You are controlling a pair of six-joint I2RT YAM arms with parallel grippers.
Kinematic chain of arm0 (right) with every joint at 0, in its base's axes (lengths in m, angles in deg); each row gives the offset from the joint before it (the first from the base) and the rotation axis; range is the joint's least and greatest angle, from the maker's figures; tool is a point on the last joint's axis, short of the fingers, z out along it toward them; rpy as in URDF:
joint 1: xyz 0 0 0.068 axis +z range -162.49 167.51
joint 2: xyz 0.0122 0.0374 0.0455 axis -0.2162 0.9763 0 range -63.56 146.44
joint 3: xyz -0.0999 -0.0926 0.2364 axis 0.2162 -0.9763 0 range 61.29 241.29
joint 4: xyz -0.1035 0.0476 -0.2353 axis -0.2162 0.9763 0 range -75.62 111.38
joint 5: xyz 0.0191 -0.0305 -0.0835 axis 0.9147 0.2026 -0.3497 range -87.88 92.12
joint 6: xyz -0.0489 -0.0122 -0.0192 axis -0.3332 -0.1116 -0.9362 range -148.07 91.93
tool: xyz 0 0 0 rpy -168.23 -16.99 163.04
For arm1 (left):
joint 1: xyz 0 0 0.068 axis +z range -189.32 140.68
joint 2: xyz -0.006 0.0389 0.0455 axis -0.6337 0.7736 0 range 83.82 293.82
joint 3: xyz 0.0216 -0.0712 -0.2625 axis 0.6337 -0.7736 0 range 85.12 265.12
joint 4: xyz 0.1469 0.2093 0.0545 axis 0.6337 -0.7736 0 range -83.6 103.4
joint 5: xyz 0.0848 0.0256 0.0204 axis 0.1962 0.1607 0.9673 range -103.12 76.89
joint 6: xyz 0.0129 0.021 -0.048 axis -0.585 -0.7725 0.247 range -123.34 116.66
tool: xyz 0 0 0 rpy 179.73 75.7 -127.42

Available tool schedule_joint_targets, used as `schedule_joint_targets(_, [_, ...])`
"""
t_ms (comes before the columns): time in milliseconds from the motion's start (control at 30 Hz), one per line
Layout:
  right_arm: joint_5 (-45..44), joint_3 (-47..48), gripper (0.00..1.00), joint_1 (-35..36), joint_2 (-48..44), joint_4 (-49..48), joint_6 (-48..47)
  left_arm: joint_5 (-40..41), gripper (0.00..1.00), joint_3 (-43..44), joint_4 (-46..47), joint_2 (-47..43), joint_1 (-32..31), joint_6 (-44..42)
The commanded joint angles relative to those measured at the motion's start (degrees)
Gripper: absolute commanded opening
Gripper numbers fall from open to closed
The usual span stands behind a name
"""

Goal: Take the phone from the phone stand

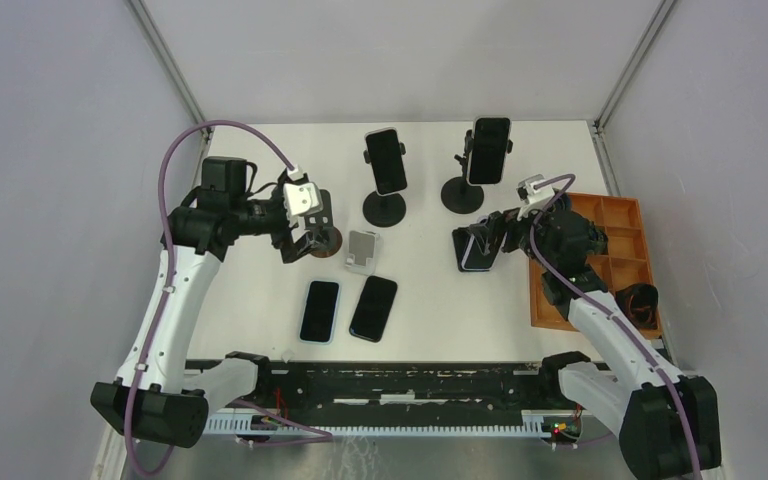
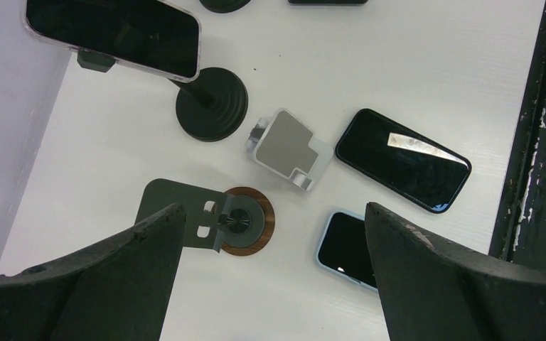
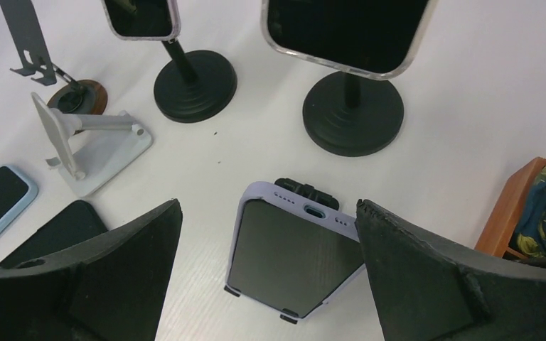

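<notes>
Currently, the right pincer (image 3: 269, 213) is being held with its fingers wide apart, one on each side of the lavender-cased phone (image 3: 291, 259), without touching it. That phone is being propped, tilted back with its dark screen upward, on a small black stand (image 3: 306, 192) right of centre in the top view, just left of the orange tray (image 1: 610, 268) on the white worktop (image 1: 420, 300). The left pincer (image 2: 274, 213) is likewise being held open, gripping nothing, above a grey plate stand (image 2: 245, 222) with a round wooden base at centre left of the top view. Just beside that, a white folding stand (image 2: 288, 148) is being seen, and two phones are lying flat lower in the overhead frame: a black phone (image 2: 402, 160) and a blue-cased phone (image 2: 345, 249). Toward the top of that frame, a left pole-mounted phone (image 1: 387, 160) and a right pole-mounted phone (image 1: 490, 150) are being carried on black pole stands.
</notes>
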State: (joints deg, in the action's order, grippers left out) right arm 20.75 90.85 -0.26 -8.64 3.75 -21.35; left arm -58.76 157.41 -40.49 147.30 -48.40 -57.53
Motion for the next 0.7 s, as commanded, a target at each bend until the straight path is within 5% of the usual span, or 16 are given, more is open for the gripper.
schedule_joint_targets(0, [2.2,-2.6,0.98,-2.0,3.4,-2.2,3.6,-1.1,1.00,2.3,-1.4,-0.8,0.1,1.5])
schedule_joint_targets(333, [12.3,-1.1,0.98,-2.3,2.7,-8.3,7.1,-2.4,1.00,2.2,-3.3,-1.0,0.1,-0.7])
schedule_joint_targets(667, [9.1,2.1,0.98,-8.4,-0.4,-4.1,9.6,-2.7,1.00,3.6,-3.6,-0.5,0.1,-0.5])
